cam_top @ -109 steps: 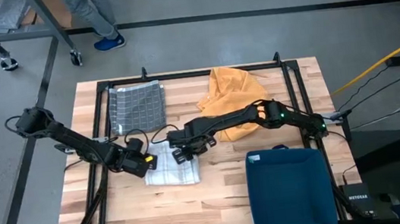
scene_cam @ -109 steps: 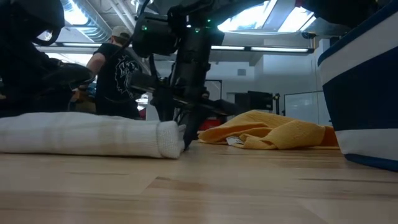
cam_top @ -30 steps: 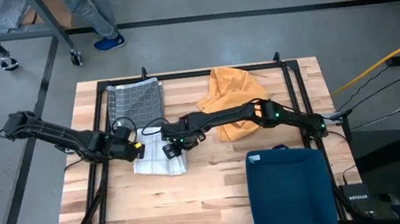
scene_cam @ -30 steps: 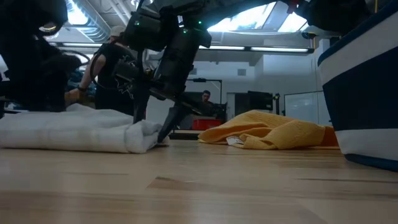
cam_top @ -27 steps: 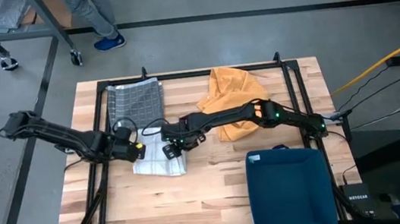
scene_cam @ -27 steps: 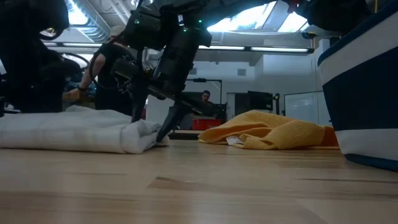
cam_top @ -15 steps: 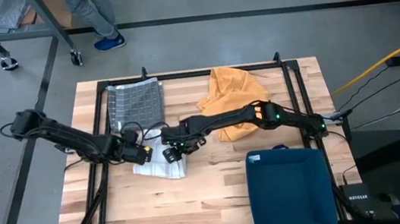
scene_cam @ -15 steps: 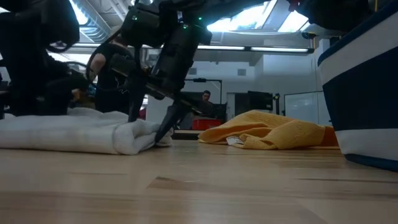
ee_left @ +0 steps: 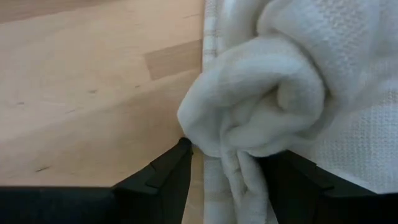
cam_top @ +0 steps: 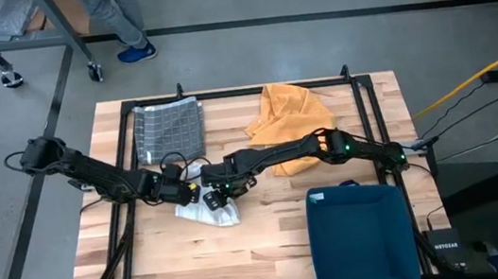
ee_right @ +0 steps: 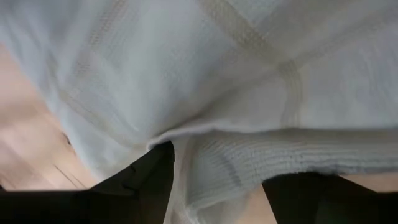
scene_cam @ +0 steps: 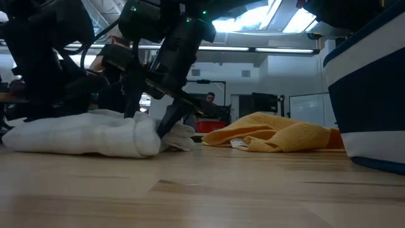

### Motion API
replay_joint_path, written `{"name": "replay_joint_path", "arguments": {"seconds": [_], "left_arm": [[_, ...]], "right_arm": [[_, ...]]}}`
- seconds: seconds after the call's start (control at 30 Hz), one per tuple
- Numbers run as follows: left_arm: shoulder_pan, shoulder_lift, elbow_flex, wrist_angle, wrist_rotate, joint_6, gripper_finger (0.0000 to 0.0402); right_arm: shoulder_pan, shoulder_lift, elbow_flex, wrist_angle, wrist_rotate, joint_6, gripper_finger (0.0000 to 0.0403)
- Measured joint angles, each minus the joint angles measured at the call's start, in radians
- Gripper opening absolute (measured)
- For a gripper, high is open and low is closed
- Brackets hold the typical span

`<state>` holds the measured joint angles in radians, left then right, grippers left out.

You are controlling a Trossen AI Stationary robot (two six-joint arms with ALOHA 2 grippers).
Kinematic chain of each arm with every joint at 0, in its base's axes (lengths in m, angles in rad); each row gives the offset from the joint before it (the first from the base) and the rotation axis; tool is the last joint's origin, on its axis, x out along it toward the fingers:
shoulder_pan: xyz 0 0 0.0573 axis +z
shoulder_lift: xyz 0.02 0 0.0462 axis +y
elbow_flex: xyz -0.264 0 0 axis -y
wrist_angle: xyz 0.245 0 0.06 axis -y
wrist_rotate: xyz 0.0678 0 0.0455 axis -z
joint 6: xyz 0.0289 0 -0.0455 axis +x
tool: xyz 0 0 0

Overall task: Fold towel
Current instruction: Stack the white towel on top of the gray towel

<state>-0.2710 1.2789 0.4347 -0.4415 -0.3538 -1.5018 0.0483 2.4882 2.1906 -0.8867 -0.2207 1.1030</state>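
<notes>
High view shows the white towel point(cam_top: 205, 208) bunched at centre-left of the frame, on the wooden table point(cam_top: 271, 242), with my left gripper point(cam_top: 179, 192) and right gripper point(cam_top: 216, 194) meeting over it. In the left wrist view my fingers straddle a rolled wad of the cloth; in the right wrist view my fingers bracket a thick hem. Both claws appear part open around towel fabric. Risk noted: the cloth is wadded, not flat, so any further pull likely drags layers together and spoils the fold. Uneven tension between my two claws could twist it. An orange cloth point(cam_top: 294, 115) lies near at upper centre, a possible snag.
</notes>
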Motion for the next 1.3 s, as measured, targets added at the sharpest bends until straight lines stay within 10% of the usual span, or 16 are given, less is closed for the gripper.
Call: {"name": "replay_joint_path", "arguments": {"seconds": [0.5,0.8,1.3], "left_arm": [[-0.001,0.0,-0.001,0.023,0.019,0.146,0.0015],[-0.009,-0.096,-0.002,-0.001,0.058,0.152,0.001],[0.006,-0.329,0.001,-0.021,0.022,0.224,0.001]], "right_arm": [[0.007,0.003,0.0,0.005,0.024,-0.001,0.0195],[0.017,0.006,0.0,0.006,0.111,-0.021,0.0018],[0.01,0.007,0.127,-0.008,0.22,-0.061,0.0023]]}}
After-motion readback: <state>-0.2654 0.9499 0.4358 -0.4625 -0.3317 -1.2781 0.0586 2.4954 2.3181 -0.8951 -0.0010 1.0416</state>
